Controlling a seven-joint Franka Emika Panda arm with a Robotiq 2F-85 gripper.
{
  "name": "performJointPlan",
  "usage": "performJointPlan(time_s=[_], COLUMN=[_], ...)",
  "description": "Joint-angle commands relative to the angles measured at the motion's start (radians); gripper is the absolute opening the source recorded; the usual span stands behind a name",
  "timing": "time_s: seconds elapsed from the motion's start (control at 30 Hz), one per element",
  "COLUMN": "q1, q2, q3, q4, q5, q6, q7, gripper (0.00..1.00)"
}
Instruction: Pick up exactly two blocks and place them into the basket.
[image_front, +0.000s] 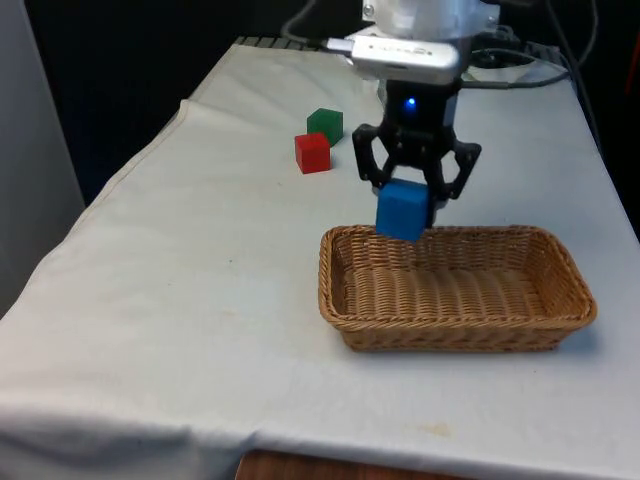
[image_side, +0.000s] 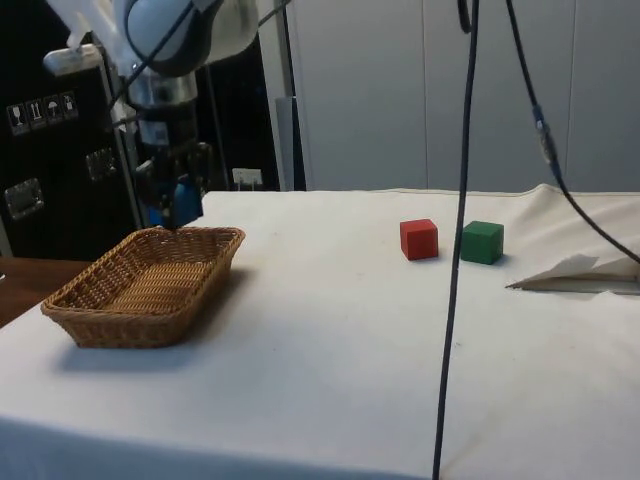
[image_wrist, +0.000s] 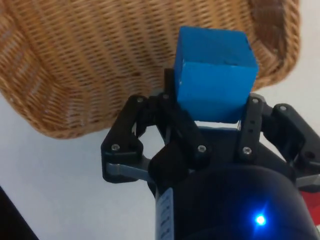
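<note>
My gripper (image_front: 404, 212) is shut on a blue block (image_front: 402, 210) and holds it in the air just over the far rim of the wicker basket (image_front: 455, 318). In the side view the gripper (image_side: 172, 207) hangs above the basket's (image_side: 140, 290) far end. The wrist view has the blue block (image_wrist: 215, 75) clamped between the fingers, with the basket's (image_wrist: 100, 60) weave beneath it. A red block (image_front: 312, 152) and a green block (image_front: 325, 124) sit side by side on the cloth, towards the front view's left of the gripper.
The basket has nothing lying in it. In the side view a black cable (image_side: 455, 250) hangs down in front of the red block (image_side: 419, 239) and green block (image_side: 482, 242). The cloth is folded up at the table's side (image_side: 575, 272).
</note>
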Motion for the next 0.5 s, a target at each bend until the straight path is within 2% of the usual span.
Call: performJointPlan(time_s=[0.0, 0.2, 0.23, 0.27, 0.47], q1=[0.006, 0.013, 0.008, 0.013, 0.022], q2=[0.012, 0.067, 0.061, 0.074, 0.132], q3=[0.002, 0.032, 0.034, 0.036, 0.064], q4=[0.013, 0.057, 0.053, 0.063, 0.103], q5=[-0.002, -0.001, 0.000, -0.001, 0.000], q6=[-0.003, 0.004, 0.002, 0.004, 0.014], q7=[0.012, 0.039, 0.032, 0.042, 0.067], gripper=[0.01, 0.01, 0.01, 0.01, 0.01])
